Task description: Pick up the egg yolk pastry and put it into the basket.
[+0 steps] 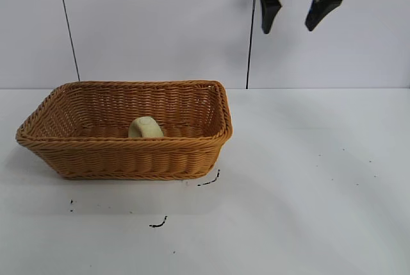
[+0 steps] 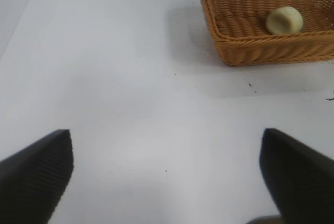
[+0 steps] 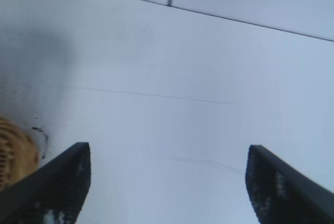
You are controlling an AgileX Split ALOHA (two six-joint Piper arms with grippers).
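Observation:
The egg yolk pastry (image 1: 145, 127), a small pale cream dome, lies inside the orange-brown wicker basket (image 1: 128, 158) at the table's left. It also shows in the left wrist view (image 2: 284, 20), resting in the basket (image 2: 250, 51). My right gripper (image 1: 289, 28) hangs high above the table, to the right of the basket, open and empty. In the right wrist view the gripper (image 3: 168, 151) is open over bare table, with a basket corner (image 3: 13, 156) at the frame's edge. My left gripper (image 2: 166, 140) is open and empty, well away from the basket; it is out of the exterior view.
The white table (image 1: 307, 179) has small black marks (image 1: 158, 224) in front of the basket. A white wall with two thin dark seams (image 1: 67, 25) stands behind.

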